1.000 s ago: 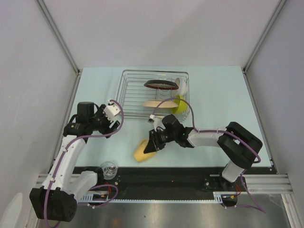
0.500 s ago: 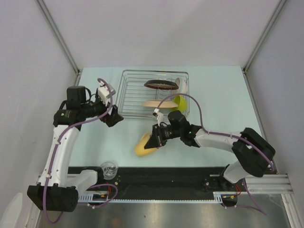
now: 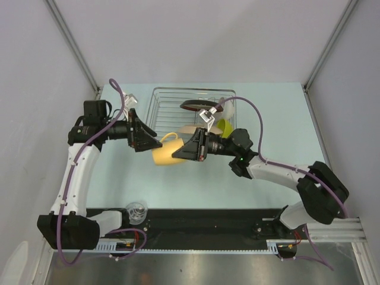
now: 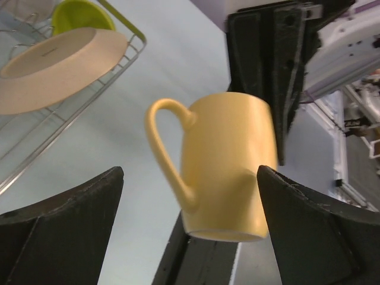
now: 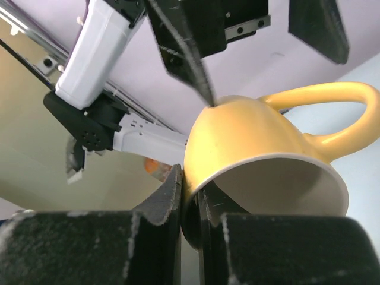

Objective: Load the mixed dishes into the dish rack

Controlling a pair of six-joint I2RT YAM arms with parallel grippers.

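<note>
The yellow mug (image 3: 164,155) hangs in the air just in front of the dish rack (image 3: 159,113). My right gripper (image 3: 180,154) is shut on its rim, one finger inside and one outside (image 5: 189,181). The mug (image 5: 255,142) lies on its side with the handle toward the rack. My left gripper (image 3: 153,142) is open, its fingers either side of the mug's base (image 4: 228,172). In the rack stand the red-rimmed plate (image 3: 199,105), beige plate (image 3: 189,128), lime-green bowl (image 3: 224,128) and white bowl (image 3: 228,107). The clear glass (image 3: 136,210) stands by the near edge.
The left wrist view shows the beige plate (image 4: 53,65) and lime-green bowl (image 4: 83,15) leaning in the rack's wire corner (image 4: 127,50). Grey walls enclose the table on three sides. A black rail (image 3: 208,217) runs along the near edge.
My right gripper lifted the mug off the table and carried it up and left toward the rack. My left arm swung right, bringing its open fingers to the mug.
</note>
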